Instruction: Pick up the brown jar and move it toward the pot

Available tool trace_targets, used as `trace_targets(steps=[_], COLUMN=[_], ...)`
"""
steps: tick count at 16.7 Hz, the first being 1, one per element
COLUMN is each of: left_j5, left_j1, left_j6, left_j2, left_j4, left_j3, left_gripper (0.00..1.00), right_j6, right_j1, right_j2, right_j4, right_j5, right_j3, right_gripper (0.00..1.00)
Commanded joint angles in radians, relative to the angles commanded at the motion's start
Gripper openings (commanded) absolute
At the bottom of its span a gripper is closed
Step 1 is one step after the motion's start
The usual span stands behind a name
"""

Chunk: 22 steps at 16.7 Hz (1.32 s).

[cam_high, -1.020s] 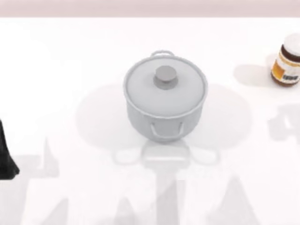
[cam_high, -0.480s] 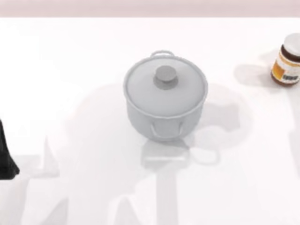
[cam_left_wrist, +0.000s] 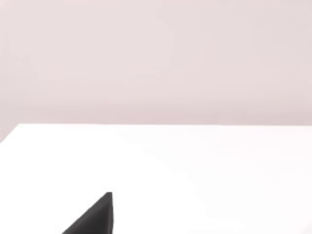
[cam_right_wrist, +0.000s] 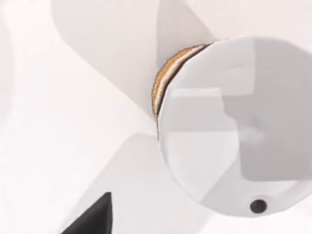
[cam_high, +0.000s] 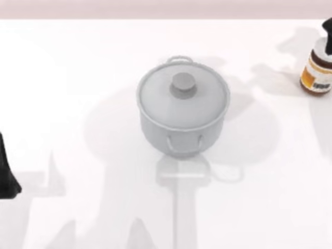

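Observation:
The brown jar [cam_high: 317, 72] stands upright at the far right of the table, with a white lid, dark contents and an orange-and-white label. My right gripper [cam_high: 328, 37] hangs over it at the view's right edge, partly cut off, open and holding nothing. In the right wrist view the jar's white lid [cam_right_wrist: 234, 126] lies close below, with a sliver of orange label [cam_right_wrist: 165, 80] and one dark fingertip [cam_right_wrist: 99, 214] beside it. The pot [cam_high: 182, 106], light grey with a knobbed lid and loop handles, stands at the table's middle, well left of the jar.
My left gripper [cam_high: 6, 174] stays parked at the table's left edge, open; its wrist view shows one dark fingertip [cam_left_wrist: 97, 217] over bare white table and a pale wall. The table's far edge [cam_high: 166, 19] runs behind the pot.
My right gripper has come into the top view above the jar at the far right edge. Arm shadows have shifted across the table. Jar, pot and left arm have not moved.

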Motion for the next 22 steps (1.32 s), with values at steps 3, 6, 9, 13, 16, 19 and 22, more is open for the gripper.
trace_targets(steps=[3, 6, 9, 13, 16, 19, 22], left_j5=[0.000, 0.000, 0.000, 0.000, 0.000, 0.000, 0.000], left_j1=[0.000, 0.000, 0.000, 0.000, 0.000, 0.000, 0.000], left_j6=[0.000, 0.000, 0.000, 0.000, 0.000, 0.000, 0.000], left_j2=[0.000, 0.000, 0.000, 0.000, 0.000, 0.000, 0.000], left_j4=[0.000, 0.000, 0.000, 0.000, 0.000, 0.000, 0.000], left_j3=[0.000, 0.000, 0.000, 0.000, 0.000, 0.000, 0.000], left_gripper=[1.00, 1.00, 1.00, 1.00, 1.00, 1.00, 1.00], right_j6=[-0.046, -0.061, -0.061, -0.061, -0.053, -0.048, -0.047], right_j1=[0.006, 0.008, 0.008, 0.010, 0.017, 0.022, 0.022], right_j2=[0.132, 0.175, 0.175, 0.172, 0.170, 0.172, 0.172], right_j4=[-0.047, -0.061, -0.061, -0.019, 0.073, 0.137, 0.139], right_j5=[-0.012, -0.016, -0.016, -0.016, -0.014, -0.013, -0.013], right_j3=[0.139, 0.181, 0.181, 0.137, 0.044, -0.019, -0.021], right_gripper=[1.00, 1.00, 1.00, 1.00, 1.00, 1.00, 1.00])
